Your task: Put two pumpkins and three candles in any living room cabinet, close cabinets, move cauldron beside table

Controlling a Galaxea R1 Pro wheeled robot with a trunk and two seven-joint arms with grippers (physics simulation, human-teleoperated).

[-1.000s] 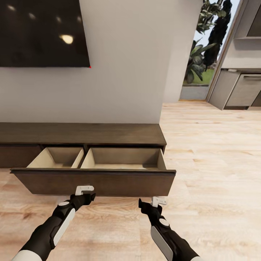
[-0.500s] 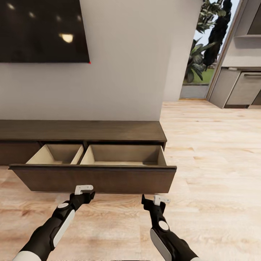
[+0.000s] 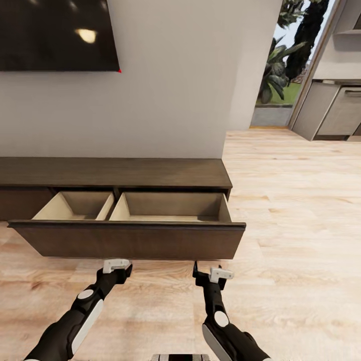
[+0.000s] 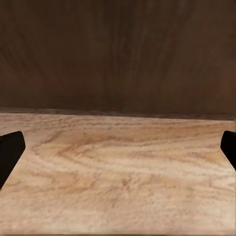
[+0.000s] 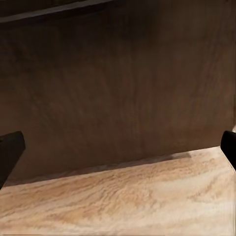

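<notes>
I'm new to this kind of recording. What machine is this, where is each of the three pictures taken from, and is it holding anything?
This is a simulated wheeled robot with two arms. The head view looks forward and down: its left gripper and right gripper hang low in front of a long dark-brown cabinet whose wide drawer is pulled out, showing two pale compartments with nothing visible in them. A dark screen hangs on the wall above. The other two pictures come from cameras at each wrist, looking along the fingers at the drawer front and wood floor. Both grippers are open and hold nothing.
</notes>
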